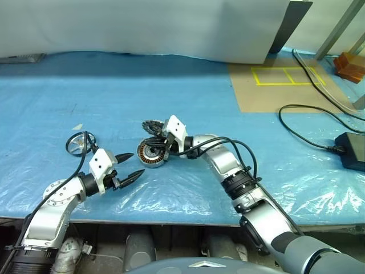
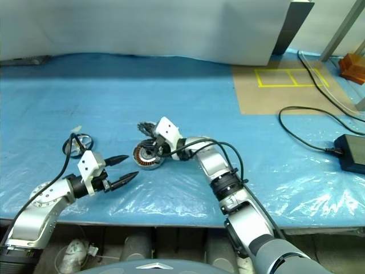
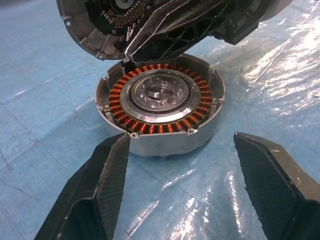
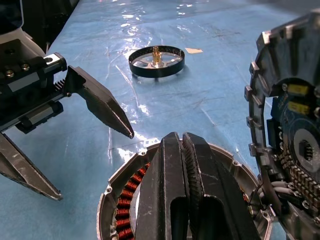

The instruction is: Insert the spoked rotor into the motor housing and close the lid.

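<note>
blue plastic sheet (image 1: 171, 103), motor housing (image 1: 151, 153), spoked rotor (image 1: 79, 144)

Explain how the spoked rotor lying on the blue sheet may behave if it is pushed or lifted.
The spoked rotor looks like rigid metal, so it is probably stiff. It lies flat on the glossy blue sheet, so a push would likely slide it, not roll it. Its open spokes suggest it is fairly light.

One motor housing (image 1: 153, 153) with copper windings. One spoked rotor (image 1: 80, 143), apart. One finned round part (image 1: 152, 126) beside housing. Two grippers: left (image 1: 129, 166), right (image 4: 182, 150), two fingers each. One black power adapter (image 1: 352, 150). Several cables.
</note>
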Controlling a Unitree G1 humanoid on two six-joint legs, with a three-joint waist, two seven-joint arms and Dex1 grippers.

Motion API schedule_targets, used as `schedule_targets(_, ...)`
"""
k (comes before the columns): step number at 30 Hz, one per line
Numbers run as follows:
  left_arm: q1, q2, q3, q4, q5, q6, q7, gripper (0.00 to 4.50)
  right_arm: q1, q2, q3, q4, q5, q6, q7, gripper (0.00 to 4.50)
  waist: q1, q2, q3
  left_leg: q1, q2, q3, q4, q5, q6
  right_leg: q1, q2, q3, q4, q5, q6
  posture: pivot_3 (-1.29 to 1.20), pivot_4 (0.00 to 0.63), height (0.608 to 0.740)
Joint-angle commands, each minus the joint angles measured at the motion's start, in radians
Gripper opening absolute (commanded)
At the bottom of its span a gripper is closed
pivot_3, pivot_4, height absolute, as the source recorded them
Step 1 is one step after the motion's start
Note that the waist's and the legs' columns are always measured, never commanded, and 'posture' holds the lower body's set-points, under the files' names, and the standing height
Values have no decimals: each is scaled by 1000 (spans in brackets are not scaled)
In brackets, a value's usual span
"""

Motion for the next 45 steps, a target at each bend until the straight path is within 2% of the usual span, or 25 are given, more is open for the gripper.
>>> schedule_targets(1,7,8,9,-28,-4,-8,5,3481,-18,16,-11,-12,17,-2,-5,74,0,0,0,0,0,0,0,0,0,0,0,0,0,0,0,0,150,740)
schedule_targets(3,8,8,9,-29,-4,-8,6,3481,-26,22,-11,15,6,8,-25,74,0,0,0,0,0,0,0,0,0,0,0,0,0,0,0,0,150,740)
schedule_targets(6,7,7,5,-27,-2,-10,7,3481,-14,-16,92,95,-119,-84,-37,74,0,0,0,0,0,0,0,0,0,0,0,0,0,0,0,0,150,740)
schedule_targets(8,3,5,1,-25,-1,-10,7,3481,-18,-19,116,149,-164,-103,-71,74,0,0,0,0,0,0,0,0,0,0,0,0,0,0,0,0,150,740)
schedule_targets(16,-12,-1,-12,-7,3,-15,6,3481,-21,-10,45,135,-105,-98,-71,74,0,0,-1,4,0,1,0,0,0,3,0,1,1,0,0,0,150,740)
schedule_targets(20,-22,-5,-21,1,5,-17,6,3481,-21,26,-63,14,64,-8,-9,74,1,0,0,2,0,1,0,0,0,1,0,1,1,0,0,0,150,740)
schedule_targets(23,-29,-6,-24,7,5,-19,5,3481,-26,32,-66,-19,92,45,12,74,1,0,0,0,1,1,0,0,0,-1,1,1,1,0,0,0,150,740)
schedule_targets(26,-32,-4,-26,13,4,-23,3,3481,-17,13,21,5,7,31,15,74,0,0,0,0,2,1,0,0,-1,-1,2,1,1,0,-1,0,150,740)
schedule_targets(30,-34,-2,-26,13,5,-24,4,3481,-34,-10,105,144,-126,-53,-48,74,-1,0,0,0,2,1,0,-1,-2,-1,3,0,1,-1,-2,0,150,740)
schedule_targets(32,-32,0,-25,9,3,-22,4,3481,-28,-23,120,159,-144,-78,-38,74,-1,0,-1,2,2,1,0,-1,-2,0,2,1,1,-1,-2,0,150,740)
schedule_targets(37,-20,6,-17,7,2,-21,5,3481,-31,-20,57,142,-93,-73,-36,74,2,0,-1,3,2,1,0,-1,-2,2,2,1,1,-1,-2,0,150,740)
schedule_targets(42,-16,9,-15,8,0,-21,4,3481,-52,37,-74,55,73,8,-19,74,2,0,0,2,2,1,0,-1,-2,1,2,1,1,-1,-2,0,150,740)
schedule_targets(45,-24,10,-16,11,-1,-19,3,3481,-50,40,-55,36,66,11,1,74,1,0,-1,1,2,1,0,-1,-2,-1,3,1,1,-1,-2,0,150,740)
